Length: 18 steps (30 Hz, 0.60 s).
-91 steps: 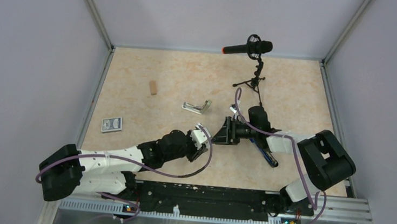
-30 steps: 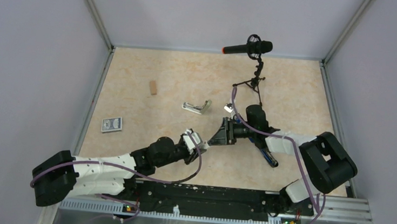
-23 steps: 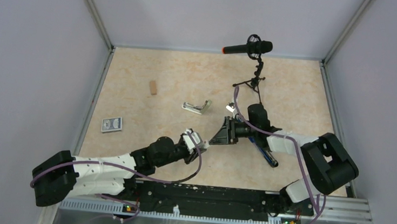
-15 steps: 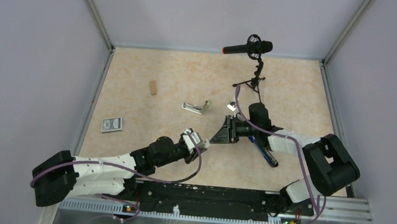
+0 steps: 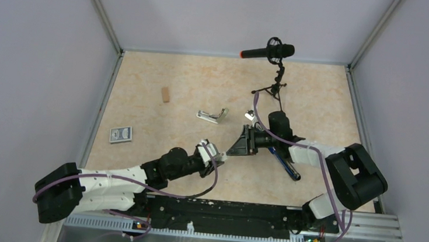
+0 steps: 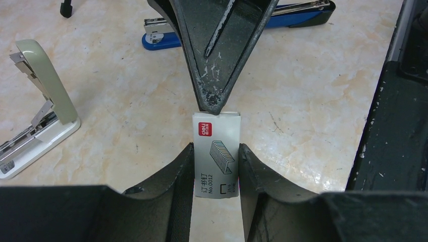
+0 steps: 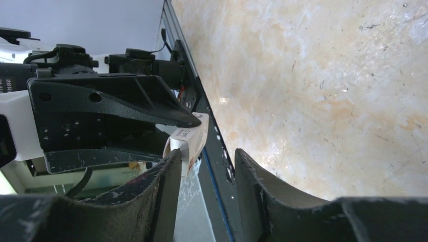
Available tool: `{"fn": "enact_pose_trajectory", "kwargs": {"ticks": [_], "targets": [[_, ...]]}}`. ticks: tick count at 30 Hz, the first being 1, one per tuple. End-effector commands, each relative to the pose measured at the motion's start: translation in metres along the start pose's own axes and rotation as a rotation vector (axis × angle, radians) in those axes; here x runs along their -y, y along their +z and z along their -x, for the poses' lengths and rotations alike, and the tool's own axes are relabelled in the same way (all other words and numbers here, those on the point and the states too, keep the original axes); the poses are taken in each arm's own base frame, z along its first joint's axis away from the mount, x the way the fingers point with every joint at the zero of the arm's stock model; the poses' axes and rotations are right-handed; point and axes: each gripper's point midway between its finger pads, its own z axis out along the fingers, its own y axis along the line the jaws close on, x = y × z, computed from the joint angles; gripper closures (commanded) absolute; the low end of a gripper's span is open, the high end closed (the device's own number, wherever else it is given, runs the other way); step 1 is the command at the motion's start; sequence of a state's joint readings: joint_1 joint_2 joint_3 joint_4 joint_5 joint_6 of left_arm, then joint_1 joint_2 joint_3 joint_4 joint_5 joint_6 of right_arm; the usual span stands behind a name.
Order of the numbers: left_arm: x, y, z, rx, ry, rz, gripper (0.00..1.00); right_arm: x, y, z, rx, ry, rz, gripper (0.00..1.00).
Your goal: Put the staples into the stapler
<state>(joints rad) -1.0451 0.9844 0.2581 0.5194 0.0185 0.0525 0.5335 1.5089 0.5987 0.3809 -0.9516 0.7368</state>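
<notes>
Clenched the left gripper (image 6: 216, 148) on the staples (image 6: 215, 169), fingers (image 6: 176, 174) pressed to the 2 long sides of the white box. Touched the box's far end with the right gripper (image 7: 208, 152), jaws parted and grasping nothing. Showed the stapler (image 6: 48, 86) hinged open on the table (image 6: 126, 75), well apart from the 2 grippers.

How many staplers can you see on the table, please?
2. The pale green stapler lies hinged open at the left of the left wrist view; the blue stapler lies across the top, partly hidden.
</notes>
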Motion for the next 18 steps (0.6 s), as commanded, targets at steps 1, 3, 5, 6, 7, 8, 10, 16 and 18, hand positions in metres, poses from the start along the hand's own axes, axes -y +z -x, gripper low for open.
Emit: {"fn": "enact_pose_trajectory", "kwargs": {"ticks": [1,3,5,6,7,8,10,16,18], "targets": [[0.001,0.003,0.039,0.126,0.01,-0.009,0.61,-0.004,0.005,0.006,0.004,-0.042,0.021,0.58],[0.001,0.004,0.039,0.126,0.01,-0.009,0.61,-0.004,0.01,0.001,-0.014,-0.041,0.025,0.58],[0.001,0.004,0.04,0.129,0.007,-0.009,0.61,-0.004,0.015,-0.004,-0.032,-0.041,0.024,0.58],[0.001,0.004,0.04,0.131,0.004,-0.007,0.61,-0.003,0.018,-0.008,-0.043,-0.038,0.021,0.58],[0.001,0.005,0.04,0.132,0.002,-0.007,0.61,-0.002,0.021,-0.012,-0.056,-0.036,0.021,0.58],[0.001,0.005,0.041,0.135,0.0,-0.006,0.61,-0.002,0.023,-0.016,-0.068,-0.035,0.022,0.58],[0.0,0.005,0.04,0.134,0.001,-0.005,0.61,-0.003,0.027,-0.023,-0.086,-0.035,0.026,0.58],[-0.003,0.008,0.034,0.105,0.013,0.014,0.63,-0.004,0.025,-0.02,-0.057,-0.048,0.004,0.58],[-0.003,0.01,0.028,0.075,0.016,0.012,0.63,-0.005,0.02,-0.011,-0.023,-0.051,-0.004,0.58]]}}
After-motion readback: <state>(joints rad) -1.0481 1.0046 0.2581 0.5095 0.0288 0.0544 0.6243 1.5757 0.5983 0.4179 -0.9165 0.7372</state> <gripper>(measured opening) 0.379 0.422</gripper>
